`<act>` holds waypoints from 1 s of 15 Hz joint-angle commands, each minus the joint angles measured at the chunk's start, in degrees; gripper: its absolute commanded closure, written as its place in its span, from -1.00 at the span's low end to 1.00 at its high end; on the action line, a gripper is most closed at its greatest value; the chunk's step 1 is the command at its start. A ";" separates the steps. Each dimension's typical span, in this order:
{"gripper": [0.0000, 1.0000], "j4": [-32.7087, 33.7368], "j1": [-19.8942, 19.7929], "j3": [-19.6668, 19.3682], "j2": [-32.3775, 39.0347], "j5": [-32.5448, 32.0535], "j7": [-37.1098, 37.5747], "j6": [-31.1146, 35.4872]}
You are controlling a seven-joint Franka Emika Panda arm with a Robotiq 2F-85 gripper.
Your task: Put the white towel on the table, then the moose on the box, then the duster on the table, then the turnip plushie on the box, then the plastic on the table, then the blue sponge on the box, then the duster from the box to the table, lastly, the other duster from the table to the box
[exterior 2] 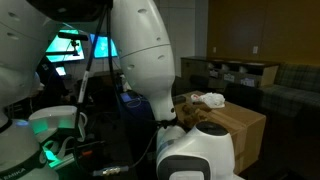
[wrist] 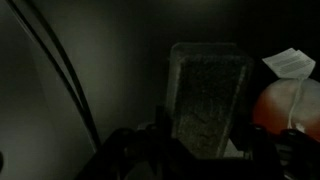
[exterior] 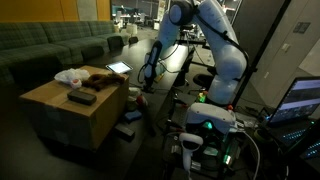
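In an exterior view a cardboard box (exterior: 75, 115) stands at the left. On it lie a white crumpled thing (exterior: 70, 76), towel or plastic, a brown moose (exterior: 97, 75) and a dark flat item (exterior: 80, 97). The box (exterior 2: 245, 128) and the white thing (exterior 2: 210, 99) also show in both exterior views. My gripper (exterior: 150, 78) hangs right of the box, above the low items. The wrist view is very dark. It shows a grey rectangular pad (wrist: 205, 100) just ahead of the jaws (wrist: 200, 150) and an orange-red soft thing (wrist: 282, 110) with a white tag. The jaws are partly open.
A green sofa (exterior: 50, 42) runs behind the box. A lit tablet (exterior: 119, 68) lies just behind the box. Loose items (exterior: 127, 128) lie low beside the box. The robot's base and cables (exterior: 205, 135) fill the front right. Monitors (exterior 2: 75, 47) glow behind.
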 commanded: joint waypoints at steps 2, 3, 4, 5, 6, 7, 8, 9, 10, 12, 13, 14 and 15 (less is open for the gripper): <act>-0.99 2.00 -0.33 -1.05 0.75 -0.49 2.07 -0.95; -1.00 1.94 -0.31 -1.22 0.61 -0.50 2.26 -0.95; -1.00 1.70 -0.49 -1.13 0.25 -0.48 2.31 -0.98; -1.00 1.52 -0.45 -1.14 0.11 -0.40 2.58 -0.72; -1.00 0.97 -0.74 -0.74 -0.50 -0.28 2.61 -0.67; -1.00 0.49 -0.99 -0.35 -1.01 -0.21 2.56 -0.72; -1.00 -0.21 -1.23 0.14 -1.78 -0.11 2.50 -1.19; -1.00 -1.12 -1.58 0.69 -2.61 -0.41 1.82 -1.26; -1.00 -2.06 -1.30 0.69 -3.40 -0.51 1.85 -1.35; -1.00 -4.18 -1.18 1.14 -5.02 -0.82 1.36 -1.08; -1.00 -5.53 -1.63 1.96 -6.11 -0.91 0.71 -0.97; -1.00 -6.79 -2.12 2.83 -7.20 -0.92 0.08 -1.17; -1.00 -8.22 -2.10 3.28 -8.29 -1.10 -0.41 -1.24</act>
